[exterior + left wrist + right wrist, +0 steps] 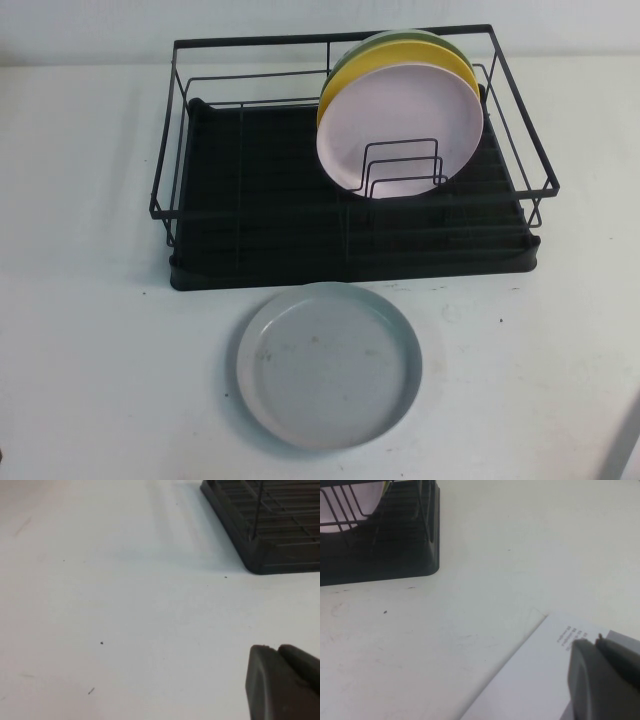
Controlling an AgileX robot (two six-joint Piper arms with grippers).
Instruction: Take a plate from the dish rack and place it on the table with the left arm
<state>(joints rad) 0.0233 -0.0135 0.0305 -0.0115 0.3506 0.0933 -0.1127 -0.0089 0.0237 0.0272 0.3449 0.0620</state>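
Note:
The pale grey-blue plate (330,365) lies flat on the white table (100,350), just in front of the black wire dish rack (350,262). Neither arm shows in the high view. In the left wrist view my left gripper (277,648) hangs low over bare table, its fingers pressed together and empty, with a corner of the rack (270,555) ahead of it. In the right wrist view my right gripper (596,639) is shut and empty over a sheet of paper, with the rack's other front corner (395,555) ahead.
A pink plate (400,125) stands upright in the rack's right half, with a yellow plate (342,88) and a green plate (400,38) behind it. A white printed sheet (535,680) lies at the table's front right and also shows in the high view (628,450).

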